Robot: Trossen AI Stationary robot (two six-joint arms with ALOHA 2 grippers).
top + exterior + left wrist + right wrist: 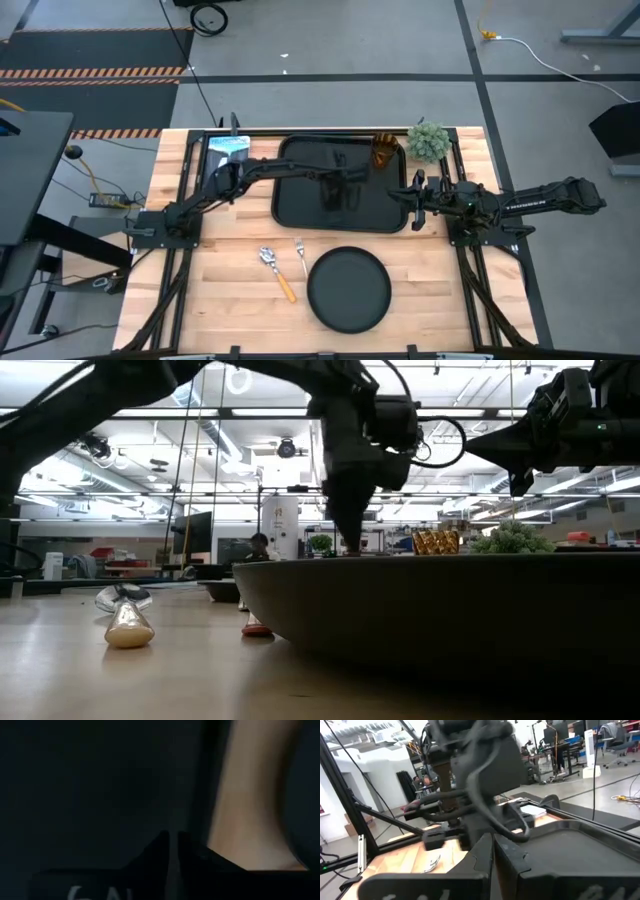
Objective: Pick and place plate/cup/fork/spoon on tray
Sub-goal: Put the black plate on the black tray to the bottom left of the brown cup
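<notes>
The black rectangular tray [300, 205] lies at the table's far middle. The amber cup [385, 152] stands upright in its far right corner and also shows in the low view [435, 541]. The round black plate [348, 288] lies flat on the table near the front edge. The spoon [275, 268] and the fork [300, 255] lie on the wood to the plate's left. My left gripper [340, 192] is shut, pointing down over the tray's middle [350, 545]. My right gripper [412, 200] is shut and empty, raised at the tray's right edge. My left gripper's shut fingers [172, 852] point down at the tray's floor [90, 795], close above it. Whether they touch it, I cannot tell.
A small green potted plant [428, 140] stands at the back right, just beyond the tray's corner. A blue and white object [228, 148] lies at the back left. Bare wood [220, 300] lies along the front left of the table.
</notes>
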